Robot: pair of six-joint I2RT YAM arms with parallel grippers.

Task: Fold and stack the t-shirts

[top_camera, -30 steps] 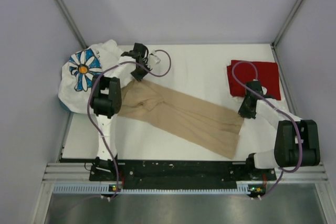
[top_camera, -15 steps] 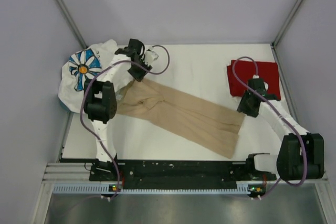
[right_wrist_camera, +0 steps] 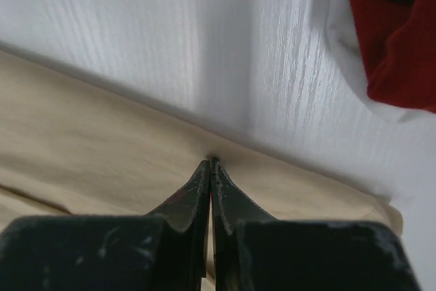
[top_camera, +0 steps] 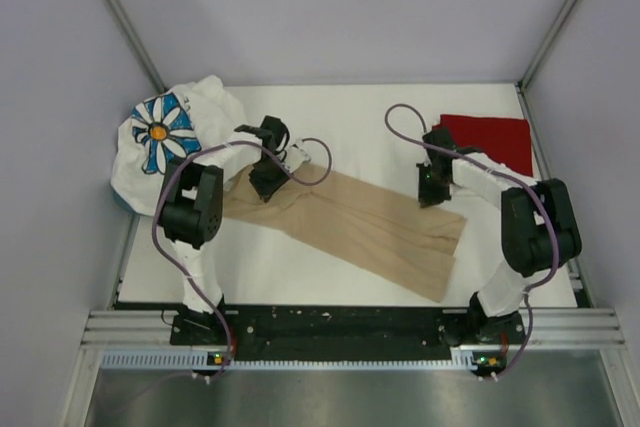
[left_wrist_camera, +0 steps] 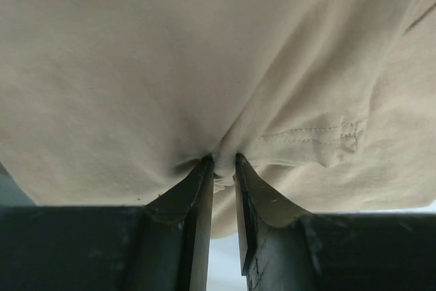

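Step in hand: folding the tan shirt [top_camera: 360, 222], which lies flattened in a long strip slanting across the worktop [top_camera: 340, 122]. The left claw [left_wrist_camera: 223, 163] is clenched on a small pucker of tan cloth at one end of the strip, beside a stitched hem. The right claw [right_wrist_camera: 211, 163] is clenched tight, tips meeting right on the strip's far edge; I cannot tell whether cloth is caught between them. Next move, by my reading: open both claws, the left first, to grip the shirt afresh. The red shirt [right_wrist_camera: 402, 32] lies beyond and right of the right claw, apart from it. The white daisy shirt [top_camera: 165, 137] is heaped beyond and left of the left claw.
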